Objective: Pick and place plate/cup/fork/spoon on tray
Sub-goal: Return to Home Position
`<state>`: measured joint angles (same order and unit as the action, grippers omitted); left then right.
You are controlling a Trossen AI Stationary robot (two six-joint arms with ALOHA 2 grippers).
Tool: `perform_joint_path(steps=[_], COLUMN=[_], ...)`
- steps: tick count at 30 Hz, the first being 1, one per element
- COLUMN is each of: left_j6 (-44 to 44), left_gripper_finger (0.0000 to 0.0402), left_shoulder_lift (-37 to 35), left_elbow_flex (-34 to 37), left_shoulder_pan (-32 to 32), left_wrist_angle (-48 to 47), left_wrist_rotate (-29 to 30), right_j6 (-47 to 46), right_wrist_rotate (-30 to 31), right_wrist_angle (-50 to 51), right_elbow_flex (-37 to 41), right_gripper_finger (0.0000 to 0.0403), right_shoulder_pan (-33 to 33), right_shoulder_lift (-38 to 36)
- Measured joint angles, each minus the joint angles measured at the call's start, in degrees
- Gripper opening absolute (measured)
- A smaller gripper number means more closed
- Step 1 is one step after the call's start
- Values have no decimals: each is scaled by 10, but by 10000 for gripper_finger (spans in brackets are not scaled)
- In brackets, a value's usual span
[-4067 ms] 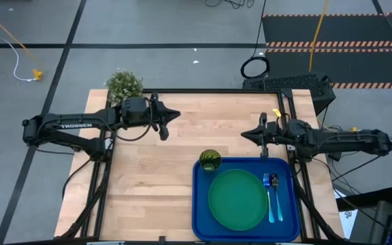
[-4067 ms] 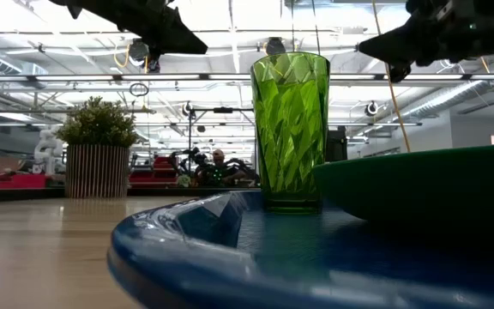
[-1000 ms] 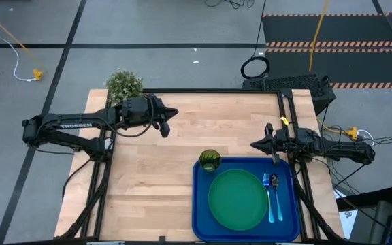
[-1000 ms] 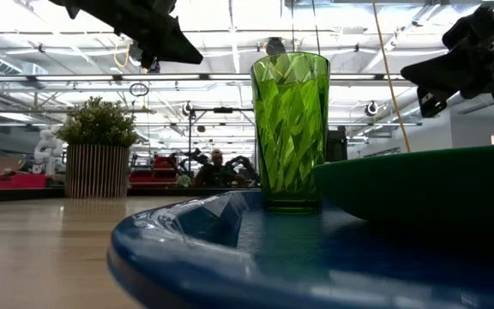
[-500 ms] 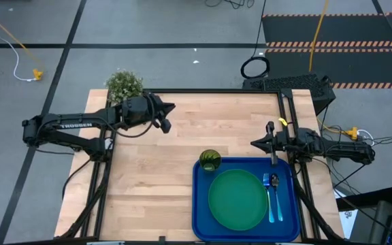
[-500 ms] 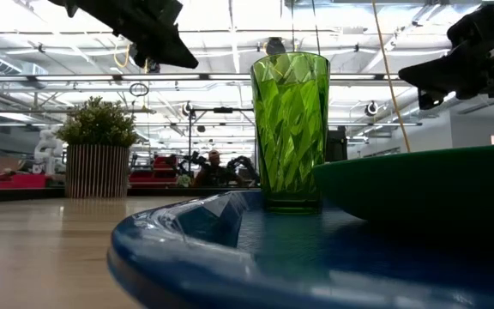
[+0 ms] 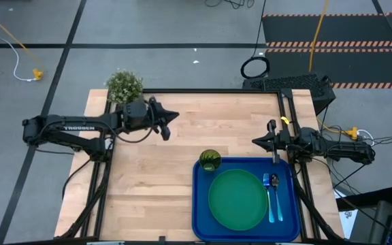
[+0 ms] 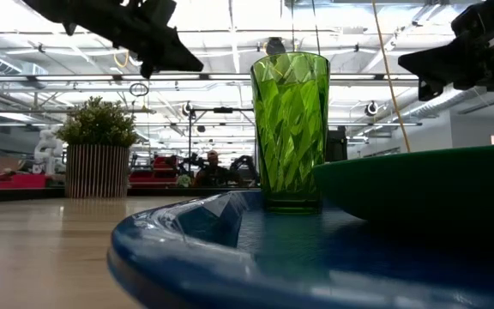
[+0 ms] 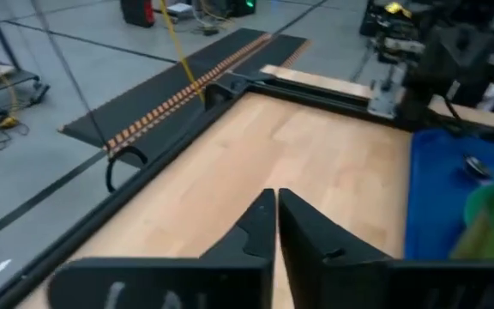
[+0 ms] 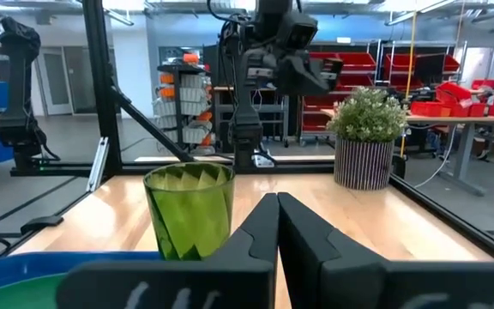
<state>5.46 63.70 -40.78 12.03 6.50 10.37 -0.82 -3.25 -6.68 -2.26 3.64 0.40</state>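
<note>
The tray (image 7: 199, 204) lay at the near right part of the table (image 7: 148, 177). On it were the plate (image 7: 237, 199), the fork (image 7: 272, 204) and spoon (image 7: 275, 185) beside it, and the cup (image 7: 209, 160) at its far left corner. The right gripper (image 7: 254, 142) hovered just beyond the tray, closed and empty. The left gripper (image 7: 175, 116) was farther off near the plant (image 7: 124, 86), fingers together, holding nothing.

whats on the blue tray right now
On the tray: the plate, the cup at its back-left corner, the fork and spoon beside the plate. Tray floor under the plate is hidden.
</note>
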Motion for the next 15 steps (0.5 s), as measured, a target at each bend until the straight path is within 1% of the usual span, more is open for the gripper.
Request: perform_joint_path(steps=[2, 5, 11, 15], left_j6=[-5, 0, 38, 60], left_gripper_finger=[6, 6, 3, 3], left_shoulder_lift=[0, 0, -9, -27], left_elbow_flex=[6, 20, 63, 90], left_shoulder_pan=[-7, -20, -54, -85], left_wrist_angle=[1, -2, -4, -6], left_wrist_rotate=[-12, -18, -18, -3], right_j6=[0, 0, 0, 0], right_wrist_rotate=[0, 0, 2, 2], right_wrist_angle=[0, -2, -2, -3], right_elbow_flex=[0, 0, 0, 0], right_gripper_finger=[0, 0, 0, 0], right_shoulder_pan=[0, 0, 0, 0], right_shoulder_lift=[0, 0, 0, 0])
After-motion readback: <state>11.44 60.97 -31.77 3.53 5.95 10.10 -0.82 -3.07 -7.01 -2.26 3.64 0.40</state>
